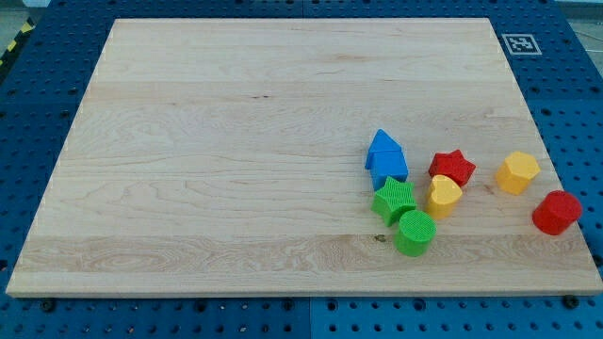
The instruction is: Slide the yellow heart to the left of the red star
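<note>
The yellow heart (443, 196) lies on the wooden board (236, 141) at the view's right, just below and slightly left of the red star (452, 168), touching it. A green star (394, 200) sits right beside the heart on its left. A blue cube (386, 157), with a blue triangle behind it, is above the green star and left of the red star. My tip does not show in the view, and no part of the rod shows.
A green cylinder (415, 233) sits below the green star and the heart. A yellow hexagon (517, 173) is right of the red star. A red cylinder (556, 212) is near the board's right edge. A marker tag (519, 43) is at the top right corner.
</note>
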Controlling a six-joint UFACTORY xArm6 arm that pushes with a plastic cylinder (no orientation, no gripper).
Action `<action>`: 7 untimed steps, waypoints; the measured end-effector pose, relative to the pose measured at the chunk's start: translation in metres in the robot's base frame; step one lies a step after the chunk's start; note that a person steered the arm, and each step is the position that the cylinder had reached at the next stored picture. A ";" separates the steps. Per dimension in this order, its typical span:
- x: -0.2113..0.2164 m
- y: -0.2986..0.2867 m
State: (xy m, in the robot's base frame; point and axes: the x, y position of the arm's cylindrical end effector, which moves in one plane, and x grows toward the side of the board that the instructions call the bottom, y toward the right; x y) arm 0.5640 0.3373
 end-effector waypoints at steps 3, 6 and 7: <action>0.054 -0.042; 0.016 -0.133; 0.016 -0.150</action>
State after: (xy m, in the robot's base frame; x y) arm 0.5798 0.1874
